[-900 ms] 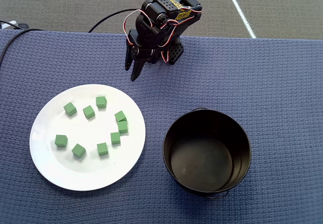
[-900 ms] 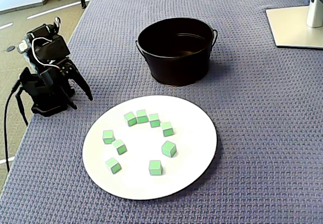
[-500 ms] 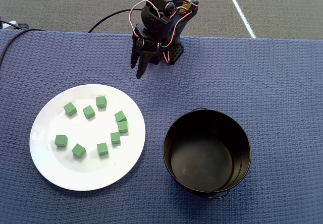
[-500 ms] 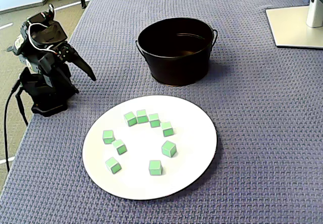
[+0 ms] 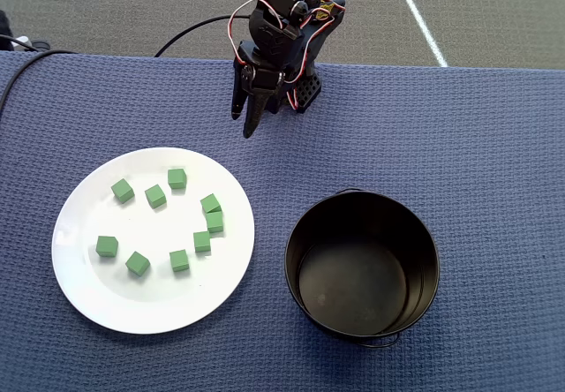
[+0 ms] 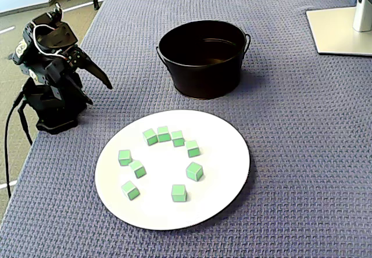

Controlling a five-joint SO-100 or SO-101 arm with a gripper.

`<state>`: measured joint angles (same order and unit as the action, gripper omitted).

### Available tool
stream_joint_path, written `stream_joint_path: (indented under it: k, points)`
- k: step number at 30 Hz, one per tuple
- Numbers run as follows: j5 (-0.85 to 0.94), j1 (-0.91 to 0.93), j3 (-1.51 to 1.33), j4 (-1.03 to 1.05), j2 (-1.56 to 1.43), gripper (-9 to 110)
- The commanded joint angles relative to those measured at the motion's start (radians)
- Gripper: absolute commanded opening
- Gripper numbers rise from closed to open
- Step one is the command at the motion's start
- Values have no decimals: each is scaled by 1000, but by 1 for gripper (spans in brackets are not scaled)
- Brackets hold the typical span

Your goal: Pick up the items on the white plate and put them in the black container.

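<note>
Several small green cubes [image 5: 155, 196] [image 6: 195, 171] lie scattered on the white plate [image 5: 132, 308] [image 6: 224, 144], at the left of the overhead view. The black container [image 5: 292, 264] [image 6: 203, 75] stands empty beside the plate, to its right in the overhead view. My gripper [image 5: 243, 125] [image 6: 100, 94] hangs near the arm's base at the table's far edge. It points down toward the cloth, well short of the plate and touching nothing. Its fingers stand a little apart, with nothing between them.
A blue-grey woven cloth [image 5: 494, 145] covers the table. The arm's base [image 6: 52, 115] sits at the table edge, with a black cable [image 5: 190, 32] running off behind it. A pale monitor stand [image 6: 340, 28] rests at the top right of the fixed view.
The arm has unfolded a little. The gripper has risen off the cloth and swung slightly toward the black container's side. Cubes, plate and container have not moved.
</note>
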<state>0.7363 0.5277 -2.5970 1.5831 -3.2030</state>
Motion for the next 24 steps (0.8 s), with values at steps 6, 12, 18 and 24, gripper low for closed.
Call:
stream_joint_path:
  k: [6,12,18,24]
  points:
    - [-11,-61,275,35,391,17]
    - [-341,26,584,-224,1034,17]
    - [-607,95,881,-241,1494,22]
    - [-577,143,842,-296,1600,23]
